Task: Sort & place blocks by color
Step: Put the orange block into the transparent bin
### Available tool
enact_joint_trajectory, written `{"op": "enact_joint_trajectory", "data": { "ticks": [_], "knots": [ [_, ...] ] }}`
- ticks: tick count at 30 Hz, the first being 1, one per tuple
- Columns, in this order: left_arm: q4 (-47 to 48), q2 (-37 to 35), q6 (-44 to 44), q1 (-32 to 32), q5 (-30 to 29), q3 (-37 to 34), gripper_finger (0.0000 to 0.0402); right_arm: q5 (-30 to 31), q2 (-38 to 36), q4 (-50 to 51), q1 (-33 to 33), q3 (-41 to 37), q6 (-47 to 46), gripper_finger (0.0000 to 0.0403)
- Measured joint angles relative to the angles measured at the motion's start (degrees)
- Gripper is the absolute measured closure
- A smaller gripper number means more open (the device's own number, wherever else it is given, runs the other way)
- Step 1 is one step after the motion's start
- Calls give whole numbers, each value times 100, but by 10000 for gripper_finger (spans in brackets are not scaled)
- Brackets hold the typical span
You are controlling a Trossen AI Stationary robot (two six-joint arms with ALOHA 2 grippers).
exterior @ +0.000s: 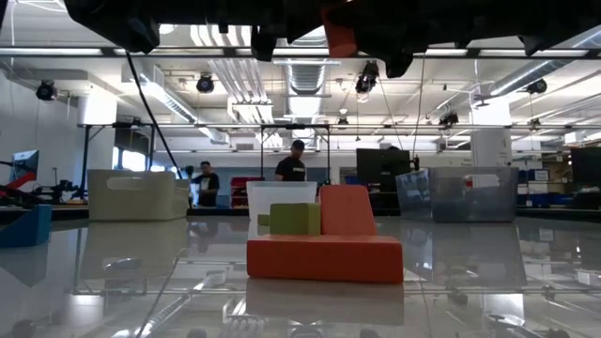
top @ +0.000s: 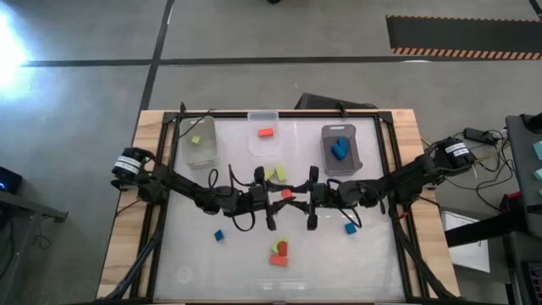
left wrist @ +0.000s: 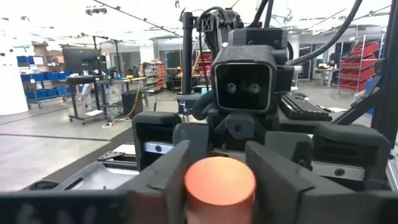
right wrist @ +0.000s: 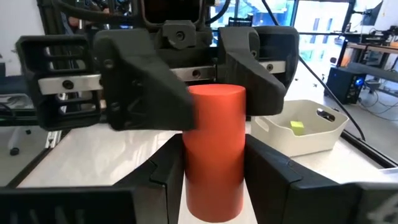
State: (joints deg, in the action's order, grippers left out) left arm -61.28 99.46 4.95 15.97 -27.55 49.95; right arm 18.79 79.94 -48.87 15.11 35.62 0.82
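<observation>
At frame centre, both the left end effector (top: 273, 200) and right end effector (top: 298, 198) apparently grip one orange-red cylinder (right wrist: 214, 149) mid-handover; next, one must release.

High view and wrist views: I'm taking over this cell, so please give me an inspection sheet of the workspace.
Surface: white table top, no spills seen.
Job's things: orange-red cylinder held above the centre; green block in the beige bin, orange-red block in the middle bin, blue blocks in the grey bin; loose blocks remain on the table.
Clutter: nothing seen.
Grippers: left gripper and right gripper both closed on the cylinder, facing each other.
Cables: cable loop hanging by the left arm.
Surroundings: two people far behind the table.
</observation>
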Motion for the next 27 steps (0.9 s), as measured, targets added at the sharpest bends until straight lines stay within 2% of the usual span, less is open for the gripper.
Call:
{"op": "enact_joint_trajectory", "data": {
  "ticks": [2,6,14,18,23,27],
  "knots": [
    [24,0,-7,0,0,-4,290,-9,0,18,0,0,11,279],
    [50,-2,-7,0,2,-4,290,-4,0,22,0,0,29,274],
    [213,-32,-7,-18,3,17,290,88,0,35,-2,0,30,228],
    [521,-132,-10,-24,-299,17,290,118,-49,117,-7,2,28,208],
    [1023,-375,-13,-70,-457,49,290,397,-409,719,-2,8,26,188],
    [1786,-664,-14,-139,-647,144,290,716,-872,1549,-11,10,-262,176]
  ]
}}
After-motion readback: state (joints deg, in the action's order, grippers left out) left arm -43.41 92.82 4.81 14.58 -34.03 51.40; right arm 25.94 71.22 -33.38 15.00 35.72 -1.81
